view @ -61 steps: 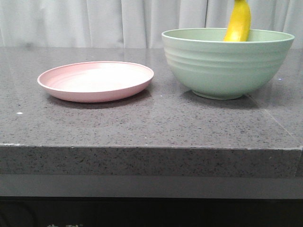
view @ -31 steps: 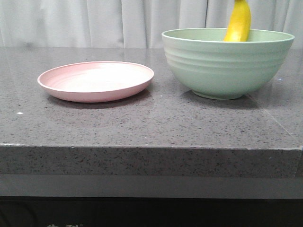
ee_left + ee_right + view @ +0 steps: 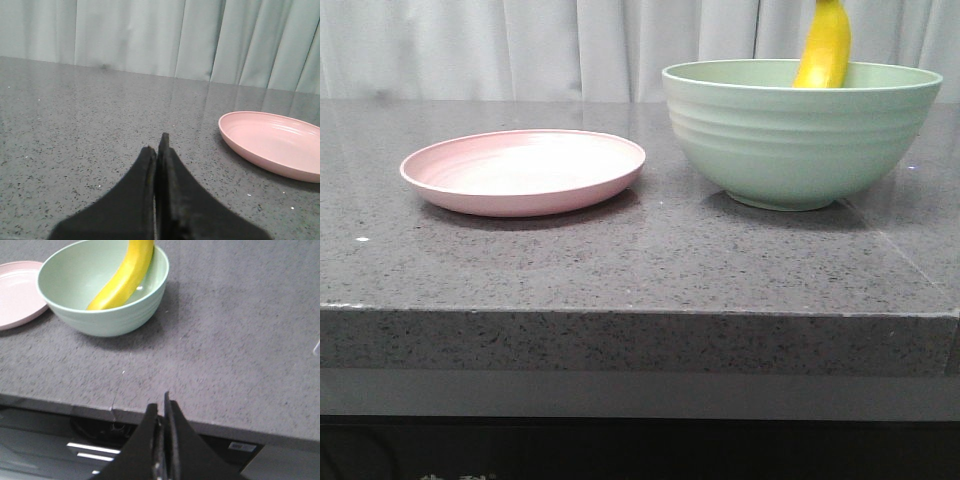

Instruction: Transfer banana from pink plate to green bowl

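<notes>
Both grippers are clenched on nothing: the left gripper point(image 3: 159, 150) hovers low over the speckled grey stone table point(image 3: 650, 260), the right gripper point(image 3: 161, 407) off its near edge. Mid-left of the front view sits the shallow pale-pink matte plate point(image 3: 523, 171), bare. To its right, the deep ridged mint-green bowl point(image 3: 800, 130) holds the curved bright-yellow banana point(image 3: 824, 45), leaning on the far rim and jutting past the frame's top.
</notes>
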You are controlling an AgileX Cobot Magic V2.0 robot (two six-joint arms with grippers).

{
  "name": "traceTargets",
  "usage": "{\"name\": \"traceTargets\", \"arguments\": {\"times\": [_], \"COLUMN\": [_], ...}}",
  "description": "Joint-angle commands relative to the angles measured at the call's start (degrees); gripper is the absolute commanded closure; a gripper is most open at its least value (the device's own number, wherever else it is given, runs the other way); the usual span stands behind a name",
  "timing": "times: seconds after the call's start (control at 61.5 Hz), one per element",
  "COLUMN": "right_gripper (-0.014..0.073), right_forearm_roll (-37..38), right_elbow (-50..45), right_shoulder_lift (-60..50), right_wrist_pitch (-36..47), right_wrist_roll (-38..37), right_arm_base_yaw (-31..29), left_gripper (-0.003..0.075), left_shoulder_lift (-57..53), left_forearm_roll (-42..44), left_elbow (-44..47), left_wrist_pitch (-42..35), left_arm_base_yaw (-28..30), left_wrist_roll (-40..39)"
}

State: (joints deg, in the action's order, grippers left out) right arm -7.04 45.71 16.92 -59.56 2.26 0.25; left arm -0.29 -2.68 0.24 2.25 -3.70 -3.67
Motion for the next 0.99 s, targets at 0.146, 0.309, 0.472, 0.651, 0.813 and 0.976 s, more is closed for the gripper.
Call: {"name": "traceTargets", "arguments": {"times": [0.146, 0.309, 0.472, 0.651, 0.813, 0.976], "right_gripper": [0.0662, 0.0662, 0.0662, 0.0662, 0.0662, 0.0662], "right_forearm_roll": [2.79, 3.5, 3.68, 3.68, 3.68, 3.82], "right_elbow": [-11.61, -23.85, -35.55, -44.03, -47.05, -47.05], "right_shoulder_lift": [-2.89, -9.97, -16.33, -18.88, -18.88, -18.88], "right_wrist_pitch": [26.25, 40.2, 49.91, 55.22, 57.93, 59.03], "right_wrist_roll": [0.15, 0.15, 0.15, 0.15, 0.15, 0.1], "right_arm_base_yaw": [-0.28, -0.34, -0.34, -0.34, -0.34, -0.34], "left_gripper": [0.0738, 0.0738, 0.0738, 0.0738, 0.0738, 0.0738], "left_shoulder_lift": [-1.4, -1.4, -1.4, -1.4, -1.4, -1.4], "left_forearm_roll": [0.04, 0.04, 0.04, 0.04, 0.04, 0.04], "left_elbow": [0.15, 0.15, 0.15, 0.15, 0.15, 0.15], "left_wrist_pitch": [-4.91, -4.91, -4.91, -4.91, -4.91, -4.91], "left_arm_base_yaw": [-0.33, -0.33, -0.33, -0.33, -0.33, -0.33], "left_wrist_roll": [0.05, 0.05, 0.05, 0.05, 0.05, 0.05]}}
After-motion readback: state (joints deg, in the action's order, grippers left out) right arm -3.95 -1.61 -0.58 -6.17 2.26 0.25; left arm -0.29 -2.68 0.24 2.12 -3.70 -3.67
